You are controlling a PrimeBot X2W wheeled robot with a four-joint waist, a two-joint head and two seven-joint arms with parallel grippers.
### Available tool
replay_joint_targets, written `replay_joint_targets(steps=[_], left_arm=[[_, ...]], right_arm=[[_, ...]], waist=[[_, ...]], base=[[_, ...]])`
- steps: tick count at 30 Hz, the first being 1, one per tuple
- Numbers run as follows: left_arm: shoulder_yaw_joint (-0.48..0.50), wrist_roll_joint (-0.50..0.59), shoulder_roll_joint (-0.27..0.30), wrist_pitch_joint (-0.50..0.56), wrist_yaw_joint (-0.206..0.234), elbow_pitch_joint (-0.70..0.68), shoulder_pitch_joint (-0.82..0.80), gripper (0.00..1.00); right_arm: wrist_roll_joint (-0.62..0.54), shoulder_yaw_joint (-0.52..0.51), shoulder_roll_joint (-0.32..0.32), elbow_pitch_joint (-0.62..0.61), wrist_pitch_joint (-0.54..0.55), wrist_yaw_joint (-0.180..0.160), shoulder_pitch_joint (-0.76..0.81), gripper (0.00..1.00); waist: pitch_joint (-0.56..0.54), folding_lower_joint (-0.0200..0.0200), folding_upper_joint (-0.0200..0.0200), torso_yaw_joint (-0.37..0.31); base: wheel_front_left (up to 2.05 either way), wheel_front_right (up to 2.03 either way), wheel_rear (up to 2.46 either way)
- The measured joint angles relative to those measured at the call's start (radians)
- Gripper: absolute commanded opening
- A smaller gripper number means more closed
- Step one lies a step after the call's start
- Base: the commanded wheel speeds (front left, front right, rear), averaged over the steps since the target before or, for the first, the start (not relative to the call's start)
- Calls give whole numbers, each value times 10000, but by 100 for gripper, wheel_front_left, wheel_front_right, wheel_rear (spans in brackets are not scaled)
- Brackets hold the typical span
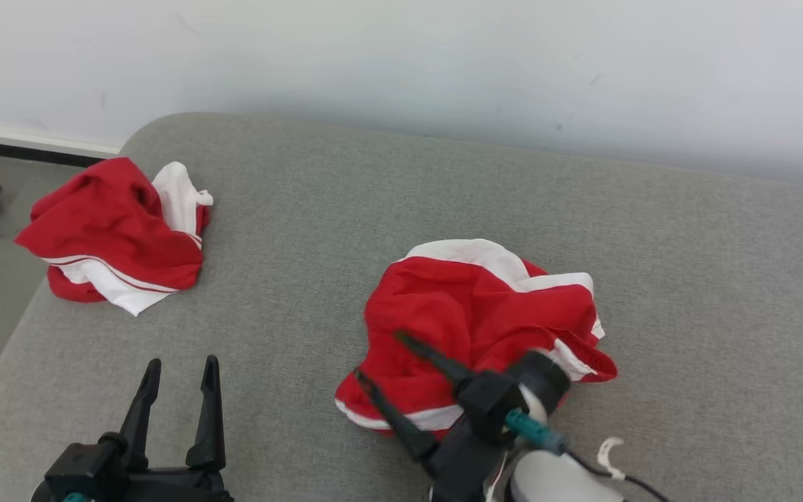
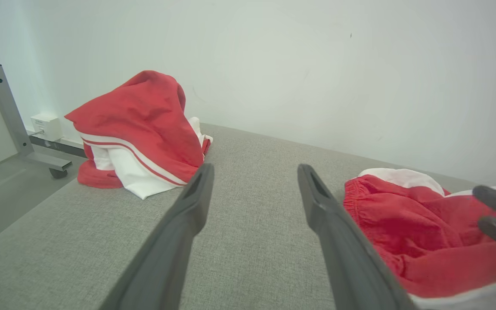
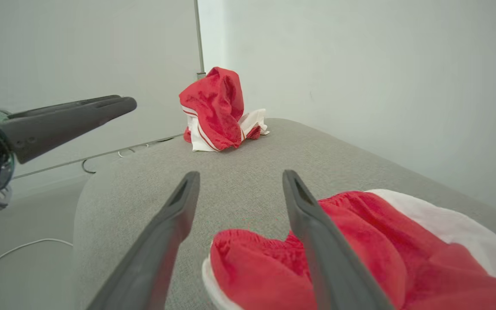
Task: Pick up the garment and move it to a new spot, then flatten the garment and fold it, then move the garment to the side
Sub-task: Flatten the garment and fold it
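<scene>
While the left claw (image 1: 182,361) hovers over the near left part of the grey padded bench (image 1: 687,279) with its two fingers spread wide and empty, the right claw (image 1: 380,355) reaches in from the lower right, its fingers also parted wide and gripping nothing. The garment (image 1: 485,307), a crumpled red heap with white bands, lies on the bench near the middle, toward the front. In the head view the right claw's fingers slant over the garment's near left edge. In the right wrist view one finger passes over the red cloth and the other over bare bench just beside it; whether either touches the cloth cannot be told. A second red-and-white garment (image 1: 119,233) sits bunched at the bench's far left corner, well apart from the first. A white wall (image 1: 443,63) rises behind the bench.
</scene>
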Motion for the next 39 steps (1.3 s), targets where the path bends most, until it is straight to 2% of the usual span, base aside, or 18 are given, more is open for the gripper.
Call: replay_joint_targets(steps=[7, 14, 21, 27, 28, 29, 30, 35, 39], left_arm=[[265, 44, 2, -2, 40, -123, 107, 100], [276, 50, -2, -2, 71, -194, 308, 100], [211, 54, 0, -2, 77, -244, 459, 100], [77, 54, 0, -2, 69, -238, 454, 100], [65, 52, -2, -2, 69, -236, 453, 100], [59, 52, 0, -2, 69, -234, 453, 100], [58, 46, 0, -2, 71, -228, 453, 100], [113, 44, 0, -2, 102, -228, 460, 100], [163, 44, 0, -2, 127, -226, 472, 100]], right_arm=[[-453, -1409, -796, -1214, 0, 0, 10, 100], [-840, -2291, -1764, -1918, 0, 0, 1142, 100], [-922, -2692, -2606, -1910, 169, 0, 2039, 100], [-742, -2840, -2644, -1266, 357, 0, 2105, 100], [-665, -2809, -2629, -1149, 359, 0, 2100, 45], [-621, -2750, -2625, -1016, 401, 0, 2079, 5], [-562, -2715, -2615, -901, 405, 0, 2056, 0], [-268, -2777, -2587, -681, 244, 0, 1624, 0], [-19, -3358, -2663, -688, 134, 0, 1559, 0]], waist=[[-123, 0, 0, -368], [-385, 0, 0, -651], [-569, -1, 0, -791], [-512, 0, 0, -635], [-491, 0, 0, -604], [-465, 0, 0, -578], [-435, 0, 0, -557], [-305, 0, 0, -637], [-274, 0, 0, -916]], base=[[0, 0, 0], [0, 0, 0], [0, 0, 0], [0, 0, 0], [0, 0, 0], [0, 0, 0], [0, 0, 0], [0, 0, 0], [0, 0, 0]])
